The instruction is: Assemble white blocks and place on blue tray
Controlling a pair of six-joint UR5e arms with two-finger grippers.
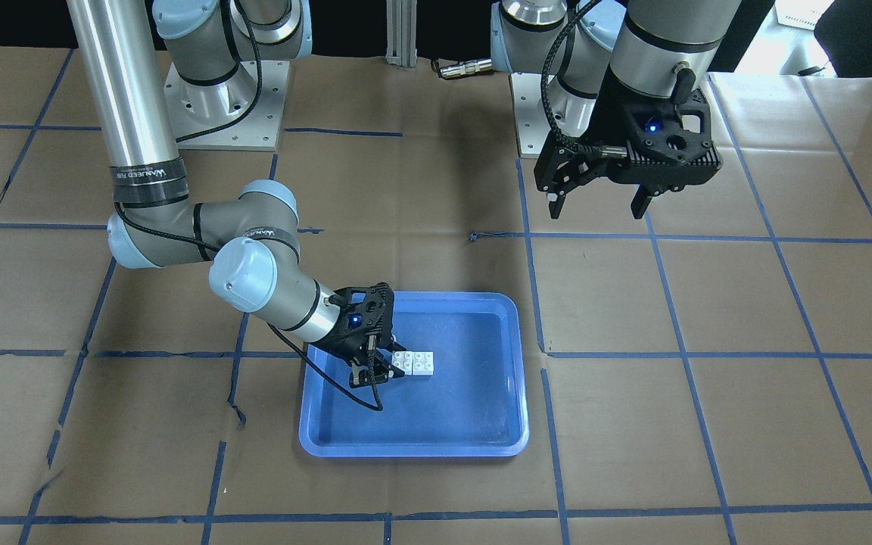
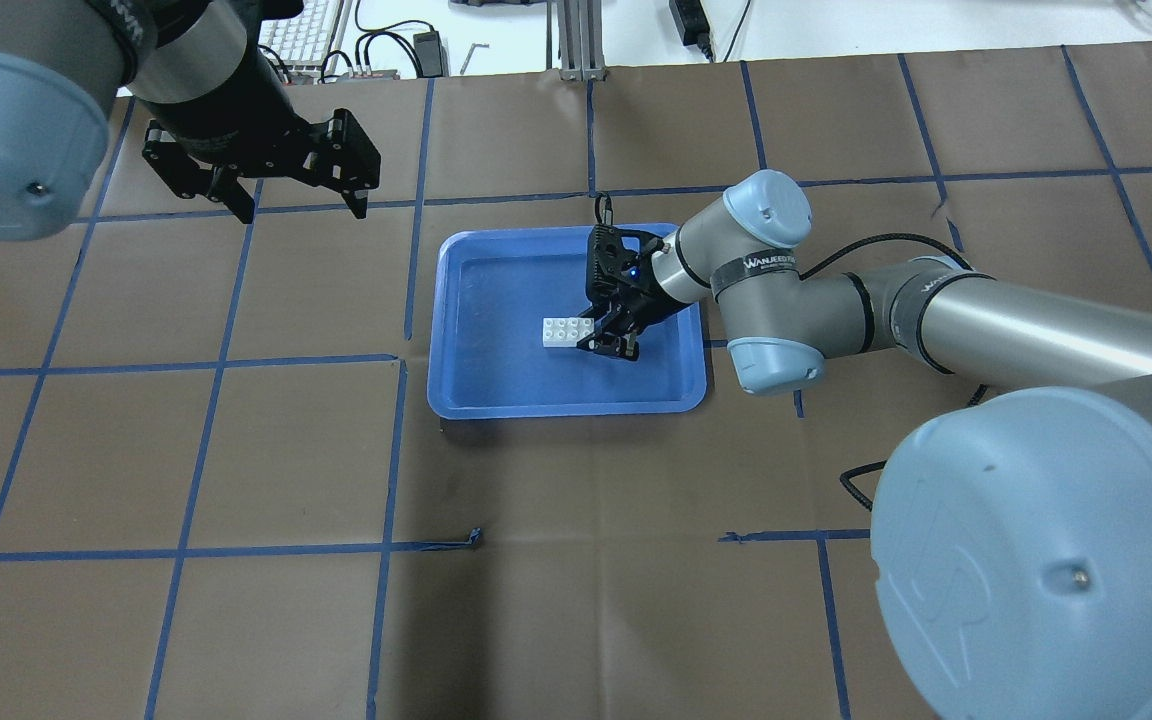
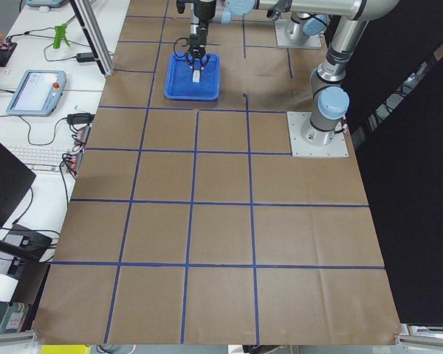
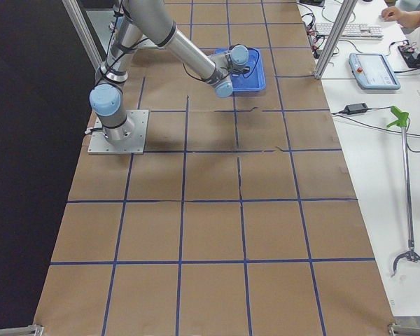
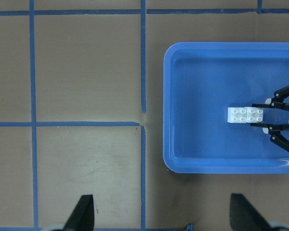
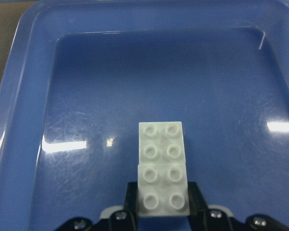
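Two white blocks (image 1: 415, 362) lie side by side as one short bar on the floor of the blue tray (image 1: 413, 450). They also show in the overhead view (image 2: 564, 331), the left wrist view (image 5: 244, 114) and the right wrist view (image 6: 160, 144). My right gripper (image 1: 383, 369) is low inside the tray. Its fingers (image 6: 196, 195) press on both sides of the block nearer to it. My left gripper (image 1: 599, 208) is open and empty. It hangs high over bare table, well away from the tray (image 2: 566, 408).
Brown paper with a blue tape grid (image 2: 396, 450) covers the table. The arm bases (image 1: 224, 98) stand on the robot's side. A keyboard, a teach pendant (image 3: 35, 92) and cables lie on the white bench beyond the table.
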